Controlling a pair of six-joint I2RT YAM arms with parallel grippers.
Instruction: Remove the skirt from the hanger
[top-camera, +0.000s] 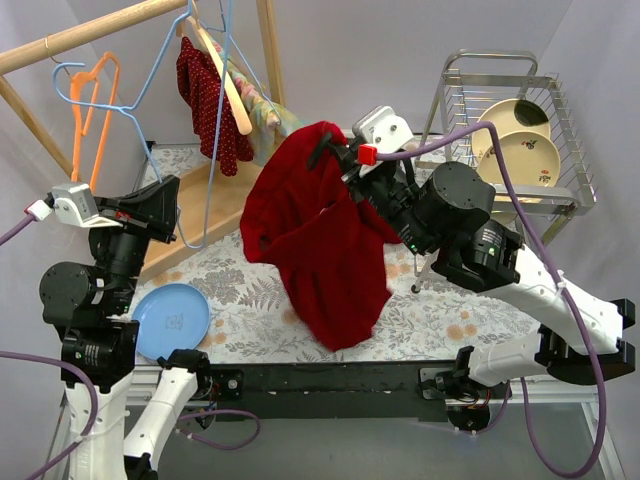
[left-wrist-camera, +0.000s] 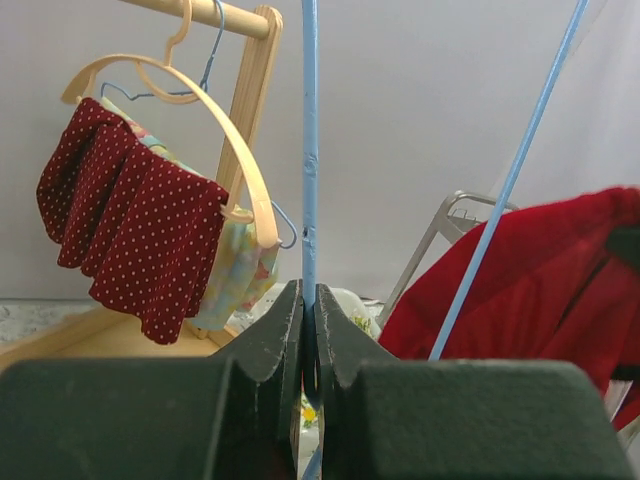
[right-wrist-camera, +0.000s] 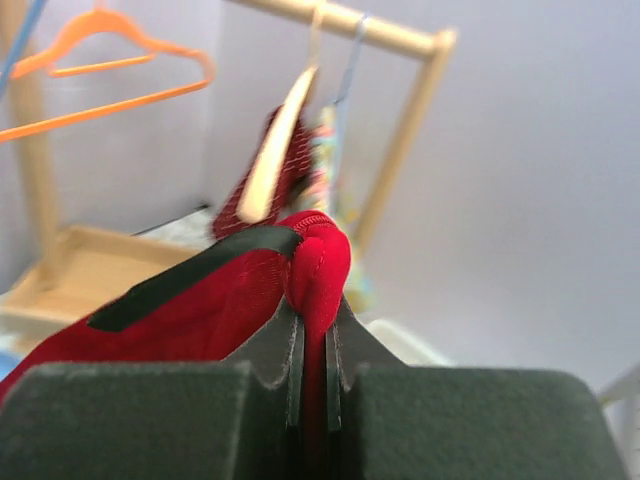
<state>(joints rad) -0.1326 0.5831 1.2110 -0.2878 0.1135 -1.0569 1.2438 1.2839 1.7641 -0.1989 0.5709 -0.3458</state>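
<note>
Above the middle of the floral-clothed table (top-camera: 450, 310), the dark red fabric skirt (top-camera: 320, 230) droops lengthwise from the right gripper (right-wrist-camera: 312, 325) clamping its waistband, just right of the thin light-blue wire hanger (left-wrist-camera: 309, 150) that the left gripper (left-wrist-camera: 308, 300) pinches.

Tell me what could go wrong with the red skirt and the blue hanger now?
1. The right gripper pinches only a small fold of the skirt, so it might slip out and drop.
2. The left gripper clamps a thin wire of the hanger; a tug could bend it or pull it out of the gripper.
3. The skirt seems to hang low over the table and might drag.
</note>
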